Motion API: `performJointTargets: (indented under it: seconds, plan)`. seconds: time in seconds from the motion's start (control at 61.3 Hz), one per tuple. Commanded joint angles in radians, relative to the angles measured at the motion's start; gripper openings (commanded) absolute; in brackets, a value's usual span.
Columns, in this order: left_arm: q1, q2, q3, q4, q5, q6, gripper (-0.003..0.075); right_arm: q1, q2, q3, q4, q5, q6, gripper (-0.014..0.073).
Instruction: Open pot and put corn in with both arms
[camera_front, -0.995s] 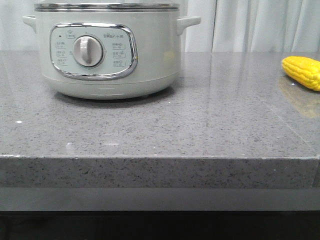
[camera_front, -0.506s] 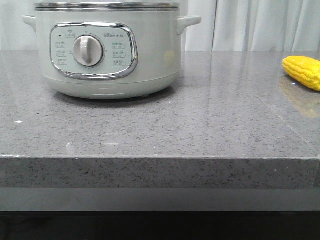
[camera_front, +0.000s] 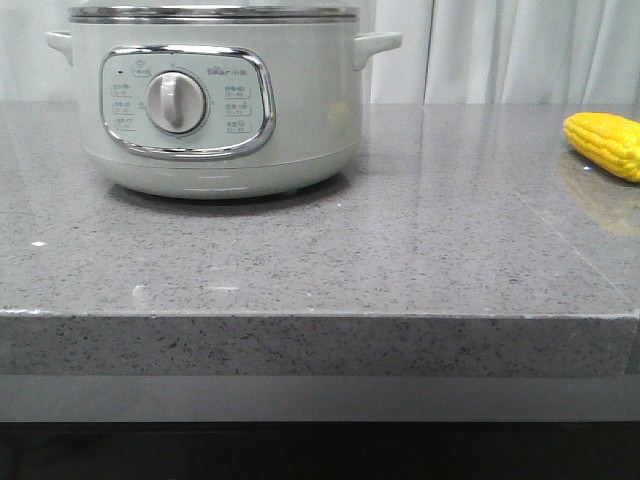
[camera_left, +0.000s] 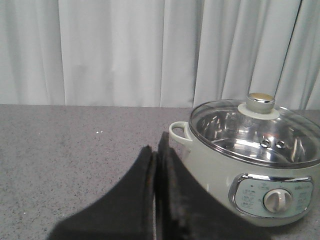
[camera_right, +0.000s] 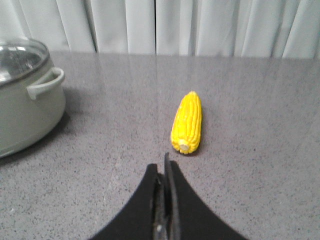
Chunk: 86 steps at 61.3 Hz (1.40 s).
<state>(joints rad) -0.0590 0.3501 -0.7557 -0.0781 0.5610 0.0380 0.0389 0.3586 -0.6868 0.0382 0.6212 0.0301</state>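
- nothing has moved since the earlier front frames: pot (camera_front: 215, 100) and corn (camera_front: 606, 144) sit where they did.
- front view: the pot's top is cut off above its steel rim; the corn is clipped by the right edge, lying far right on the grey stone counter (camera_front: 400, 250). neither arm shows.
- left wrist view: left gripper (camera_left: 157, 150) has its fingers pressed together, holding nothing. the cream pot stands just beyond, glass lid (camera_left: 252, 127) on, knob (camera_left: 261, 100) upright.
- right wrist view: right gripper (camera_right: 164, 172) fingers closed together, empty. the yellow cob lies just ahead, well apart from the pot, which is cut off at the edge.
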Motion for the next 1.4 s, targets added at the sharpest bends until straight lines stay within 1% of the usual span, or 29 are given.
performJointTargets:
  seconds: [0.0, 0.441, 0.539, 0.571, 0.62, 0.685, 0.718, 0.734, 0.751, 0.8, 0.816, 0.881, 0.914, 0.963, 1.077, 1.208, 1.387]
  plan:
    - [-0.003, 0.078, -0.048, -0.006, -0.074, 0.004, -0.0020, -0.001, 0.077, -0.041, -0.012, -0.057, -0.001, -0.0068]
    - [-0.003, 0.260, -0.048, -0.005, -0.084, 0.004, -0.0020, -0.001, 0.317, -0.040, -0.012, -0.058, -0.001, -0.0068]
    - [-0.003, 0.288, -0.048, -0.003, -0.093, 0.004, -0.0018, -0.001, 0.345, -0.040, -0.012, -0.060, -0.001, -0.0059]
    - [-0.003, 0.297, -0.048, -0.002, -0.098, 0.004, -0.0011, -0.001, 0.354, -0.040, -0.012, -0.061, -0.001, -0.0041]
    - [-0.003, 0.311, -0.048, -0.002, -0.110, 0.004, 0.0018, -0.001, 0.363, -0.040, -0.012, -0.063, -0.001, 0.0011]
    - [-0.003, 0.326, -0.048, 0.008, -0.128, 0.004, 0.0106, -0.001, 0.372, -0.040, -0.012, -0.068, -0.001, 0.0124]
    - [-0.003, 0.332, -0.048, 0.008, -0.139, 0.004, 0.0176, -0.001, 0.372, -0.040, -0.012, -0.070, -0.001, 0.0201]
    - [-0.003, 0.335, -0.048, 0.008, -0.145, 0.004, 0.0223, -0.001, 0.372, -0.040, -0.012, -0.070, -0.001, 0.0234]
    - [-0.003, 0.338, -0.048, 0.008, -0.151, 0.004, 0.0256, -0.001, 0.372, -0.040, -0.012, -0.071, -0.001, 0.0283]
    - [-0.003, 0.350, -0.048, 0.008, -0.175, 0.004, 0.0357, -0.001, 0.372, -0.040, -0.012, -0.076, -0.001, 0.0379]
    - [-0.003, 0.354, -0.048, 0.008, -0.186, 0.004, 0.0405, -0.001, 0.372, -0.040, -0.012, -0.077, -0.001, 0.0408]
    - [-0.003, 0.370, -0.048, 0.008, -0.213, 0.004, 0.0514, -0.001, 0.372, -0.040, -0.012, -0.082, -0.001, 0.0519]
    - [-0.003, 0.382, -0.053, 0.000, -0.225, 0.004, 0.0545, -0.001, 0.372, -0.040, -0.012, -0.083, -0.001, 0.0545]
    - [-0.003, 0.404, -0.058, -0.016, -0.236, 0.004, 0.0552, -0.001, 0.372, -0.040, -0.012, -0.083, -0.001, 0.0566]
    - [-0.029, 0.466, -0.102, -0.036, -0.240, 0.004, 0.0543, -0.001, 0.372, -0.040, -0.007, -0.083, -0.001, 0.0561]
    - [-0.114, 0.542, -0.173, -0.036, -0.250, 0.006, 0.0543, -0.001, 0.372, -0.040, 0.008, -0.083, -0.001, 0.0561]
    - [-0.239, 0.662, -0.263, -0.036, -0.312, 0.006, 0.0543, -0.001, 0.372, -0.040, 0.008, -0.089, -0.001, 0.0561]
